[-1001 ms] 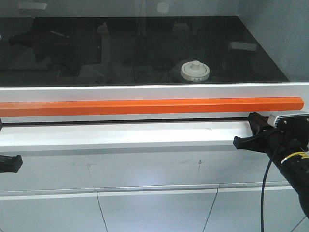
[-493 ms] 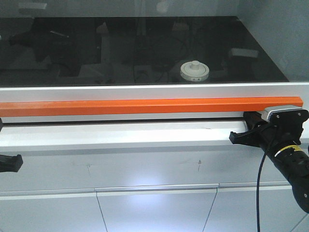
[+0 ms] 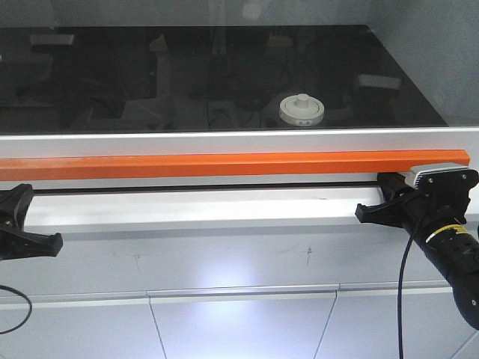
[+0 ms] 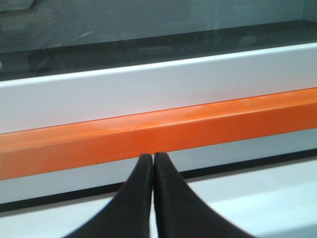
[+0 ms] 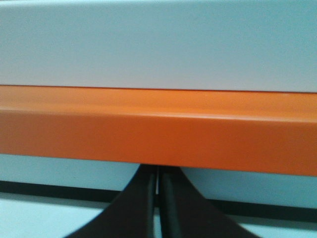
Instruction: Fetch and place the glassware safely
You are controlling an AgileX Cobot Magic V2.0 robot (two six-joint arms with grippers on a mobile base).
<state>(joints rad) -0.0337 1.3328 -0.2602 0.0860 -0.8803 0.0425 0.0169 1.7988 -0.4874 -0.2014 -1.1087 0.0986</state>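
The glassware (image 3: pixel 301 109), a squat jar with a cream lid and knob, stands on the dark surface behind the cabinet's glass pane; only the front view shows it. An orange bar (image 3: pixel 232 164) runs along the pane's lower edge. My left gripper (image 3: pixel 22 193) is shut and empty at the far left, its tips (image 4: pixel 152 157) just below the orange bar (image 4: pixel 163 134). My right gripper (image 3: pixel 385 182) is shut and empty at the right end, its tips (image 5: pixel 157 171) tucked under the orange bar (image 5: pixel 158 134).
A white frame rail (image 3: pixel 224 142) sits above the bar and a white ledge (image 3: pixel 202 209) below it, with a dark slot between. White cabinet panels (image 3: pixel 239 321) fill the lower front. A black cable (image 3: pixel 404 299) hangs from the right arm.
My left gripper has come down and moved right, to the ledge below the bar. My right gripper shifted left and up under the bar a second ago and has since held still.
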